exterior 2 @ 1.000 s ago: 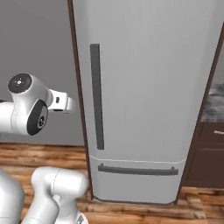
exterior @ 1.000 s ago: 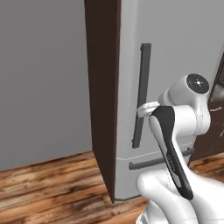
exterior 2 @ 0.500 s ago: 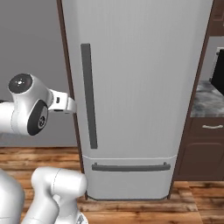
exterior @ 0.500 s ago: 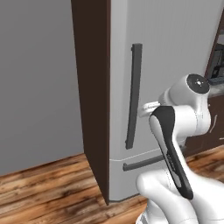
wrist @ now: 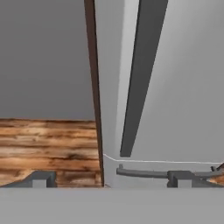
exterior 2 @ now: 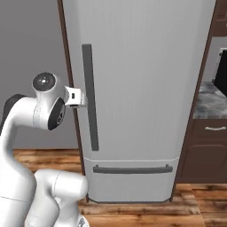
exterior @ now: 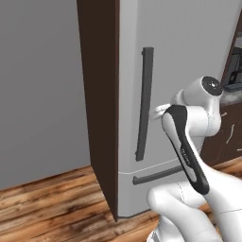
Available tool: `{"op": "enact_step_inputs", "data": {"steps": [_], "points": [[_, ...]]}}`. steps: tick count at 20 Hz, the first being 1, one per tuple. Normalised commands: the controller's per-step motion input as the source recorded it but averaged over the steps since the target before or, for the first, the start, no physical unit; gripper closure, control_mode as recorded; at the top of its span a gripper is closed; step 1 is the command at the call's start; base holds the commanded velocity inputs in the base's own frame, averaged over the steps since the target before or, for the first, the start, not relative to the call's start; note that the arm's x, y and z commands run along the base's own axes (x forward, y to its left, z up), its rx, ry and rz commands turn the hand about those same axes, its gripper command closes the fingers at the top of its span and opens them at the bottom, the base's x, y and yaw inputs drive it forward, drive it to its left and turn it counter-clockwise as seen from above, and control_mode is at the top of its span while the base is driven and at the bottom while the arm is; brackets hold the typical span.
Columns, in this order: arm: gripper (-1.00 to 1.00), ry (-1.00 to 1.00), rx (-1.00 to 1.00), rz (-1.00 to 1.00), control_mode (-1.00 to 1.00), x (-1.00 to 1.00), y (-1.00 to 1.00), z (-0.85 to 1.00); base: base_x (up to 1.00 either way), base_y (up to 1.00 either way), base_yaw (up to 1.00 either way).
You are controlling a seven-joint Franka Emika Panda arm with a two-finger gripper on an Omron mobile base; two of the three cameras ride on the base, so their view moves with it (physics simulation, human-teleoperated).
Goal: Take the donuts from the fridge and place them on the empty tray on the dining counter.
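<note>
End effector (wrist: 109,178) wide open, empty. Fridge (exterior 2: 142,88) door shut, vertical handle (wrist: 142,74) just ahead. You're on approach step; next, close on handle, pull.

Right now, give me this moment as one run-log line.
phase: approaching fridge | door: closed | gripper: open, empty, facing the long dark handle | donuts: not yet reached

Shut fridge (exterior 2: 142,88) door blocks way in (handle (exterior 2: 90,97) sticks out); free room left of it.
</note>
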Motion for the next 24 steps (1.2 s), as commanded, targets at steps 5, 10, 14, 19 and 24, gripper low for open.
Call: {"op": "enact_step_inputs", "data": {"steps": [5, 10, 14, 19, 24], "points": [[-1.0, -0.22, -0.02, 0.07, -1.0, 0.47, -0.01, -0.16, 0.0, 0.0, 0.0], [-1.0, -0.19, 0.0, 0.07, -1.0, 0.44, -0.24, -0.14, 0.0, 0.0, 0.0], [-1.0, -0.21, 0.03, 0.1, -1.0, 0.34, -0.16, -0.26, 0.0, 0.0, 0.0], [-1.0, -0.17, 0.12, 0.1, -1.0, 0.24, -0.03, -0.46, 0.0, 0.0, 0.0], [-1.0, -0.21, 0.09, 0.04, -1.0, 0.24, 0.0, -0.25, 0.0, 0.0, 0.0]]}}
